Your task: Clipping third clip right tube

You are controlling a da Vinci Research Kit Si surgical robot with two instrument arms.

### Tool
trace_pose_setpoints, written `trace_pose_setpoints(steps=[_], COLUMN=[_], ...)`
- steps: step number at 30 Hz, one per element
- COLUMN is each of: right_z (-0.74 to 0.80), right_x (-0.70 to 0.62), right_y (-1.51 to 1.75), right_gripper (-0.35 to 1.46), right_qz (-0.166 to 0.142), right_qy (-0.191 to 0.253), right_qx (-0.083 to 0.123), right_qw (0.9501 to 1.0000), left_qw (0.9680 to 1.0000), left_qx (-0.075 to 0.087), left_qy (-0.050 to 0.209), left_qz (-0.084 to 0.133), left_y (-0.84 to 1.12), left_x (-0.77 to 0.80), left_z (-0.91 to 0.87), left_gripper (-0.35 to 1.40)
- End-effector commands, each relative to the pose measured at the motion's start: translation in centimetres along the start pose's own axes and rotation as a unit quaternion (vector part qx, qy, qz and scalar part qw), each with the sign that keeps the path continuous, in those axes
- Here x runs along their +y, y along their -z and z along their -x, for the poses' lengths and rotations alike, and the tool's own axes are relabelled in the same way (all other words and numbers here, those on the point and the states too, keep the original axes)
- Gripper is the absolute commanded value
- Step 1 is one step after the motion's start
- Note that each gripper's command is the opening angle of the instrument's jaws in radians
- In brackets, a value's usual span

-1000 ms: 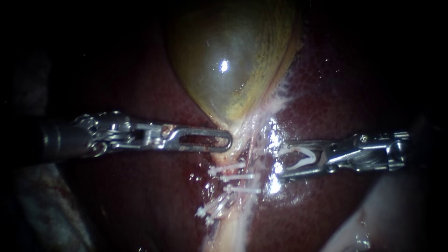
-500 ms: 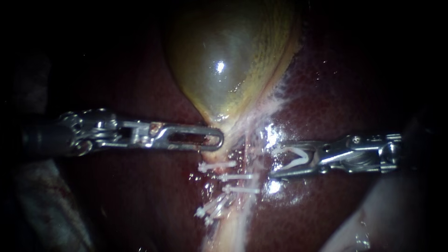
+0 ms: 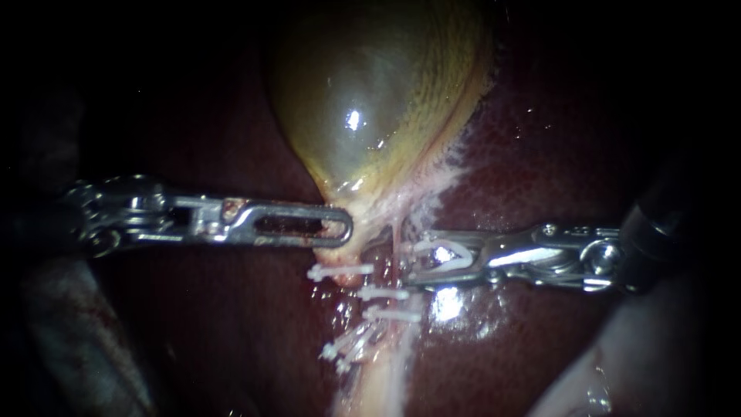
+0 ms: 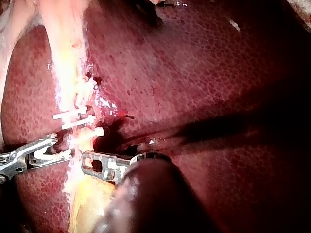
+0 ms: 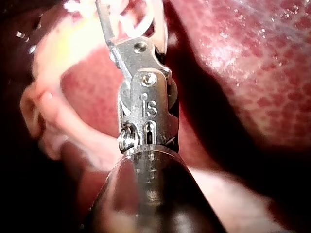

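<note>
The yellow-green gallbladder (image 3: 363,100) narrows to a pale neck between my two instruments. My left instrument (image 3: 343,228) has slotted jaws closed on that neck and holds it toward the left. My right instrument (image 3: 411,265) carries a white clip (image 3: 448,255) between its jaws. Its tips stand just to the right of the thin reddish right tube (image 3: 397,251) just below the neck. Several white clips (image 3: 384,294) sit across the tubes lower down. In the left wrist view the right instrument (image 4: 60,151) meets the pale strand beside my left instrument (image 4: 88,162).
Dark red liver (image 3: 525,177) surrounds the gallbladder on both sides, and the liver (image 4: 204,73) fills the left wrist view. Pale fatty tissue (image 3: 378,386) runs down from the clips. In the right wrist view the right instrument (image 5: 129,19) points at yellowish tissue (image 5: 73,46).
My right instrument has advanced left with its clip, and its tips now stand just to the right of the tube. My left instrument has drawn the gallbladder neck and the upper clips to the left.
</note>
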Motion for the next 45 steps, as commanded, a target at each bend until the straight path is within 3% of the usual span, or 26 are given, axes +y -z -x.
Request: trace_pose_setpoints(steps=[1,13,36,42,44,45], right_z=[0.00,0.02,-0.06,-0.06,-0.06,-0.06], right_x=[0.01,0.09,0.13,0.16,0.18,0.18], right_y=[-0.02,-0.20,-0.50,-0.51,-0.51,-0.51], right_gripper=[0.57,0.56,0.50,0.35,0.19,0.03], right_qz=[0.000,0.000,-0.001,-0.001,-0.006,-0.009], right_qy=[0.000,-0.002,-0.007,-0.013,-0.013,-0.013], right_qx=[0.000,0.001,0.003,0.003,0.002,0.001], right_qw=[1.0000,1.0000,1.0000,0.9999,0.9999,0.9999], left_qw=[1.0000,1.0000,1.0000,1.0000,1.0000,1.0000], left_qx=[0.000,0.000,-0.001,-0.001,-0.001,-0.001], left_qy=[0.000,0.002,0.002,0.002,0.002,0.002], left_qz=[-0.001,-0.001,0.000,0.000,0.000,0.000], left_y=[0.00,0.05,0.06,0.06,0.06,0.06], left_x=[0.01,0.09,0.11,0.11,0.11,0.11], left_z=[0.01,0.02,0.02,0.03,0.03,0.03], left_gripper=[-0.35,-0.35,-0.35,-0.35,-0.35,-0.35])
